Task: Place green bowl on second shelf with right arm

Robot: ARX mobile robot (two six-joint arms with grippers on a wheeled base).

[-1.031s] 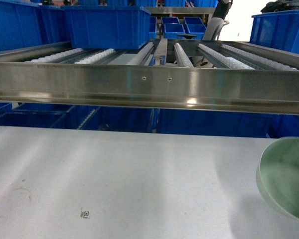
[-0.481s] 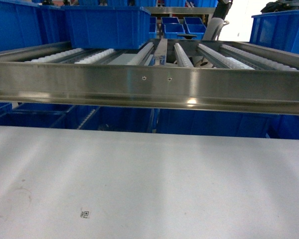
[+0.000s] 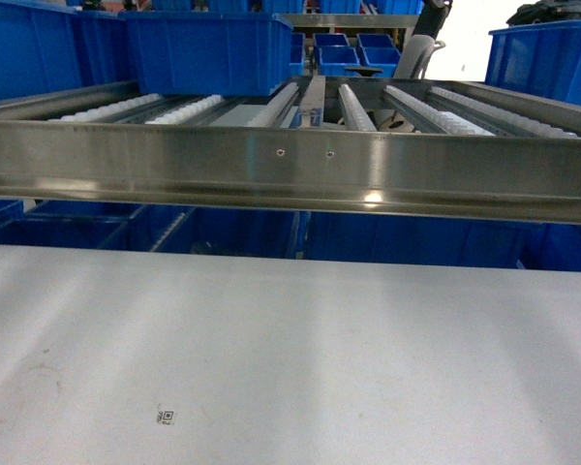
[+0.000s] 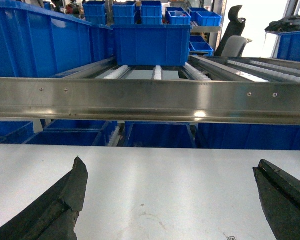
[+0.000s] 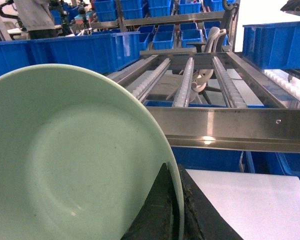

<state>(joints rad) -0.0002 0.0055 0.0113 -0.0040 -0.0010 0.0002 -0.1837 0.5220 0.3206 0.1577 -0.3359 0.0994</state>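
Presently the right gripper (image 5: 174, 210) is clamped on the rim of the green bowl (image 5: 65, 160), one dark finger inside the wall and one outside, so the bowl hangs tilted with its hollow facing the wrist camera. That edge pinch appears chosen because the upright side offers the only thin lip the jaws can span. The bowl sits near and left of the second shelf (image 5: 230, 127), not yet over its steel front rail; the white roller rails (image 5: 185, 82) beyond are bare on this side, so a landing spot looks available. The head view shows neither bowl nor arm. The left gripper (image 4: 170, 200) is spread wide and holds nothing, above the white tabletop (image 4: 165, 175), evidently parked out of the way.
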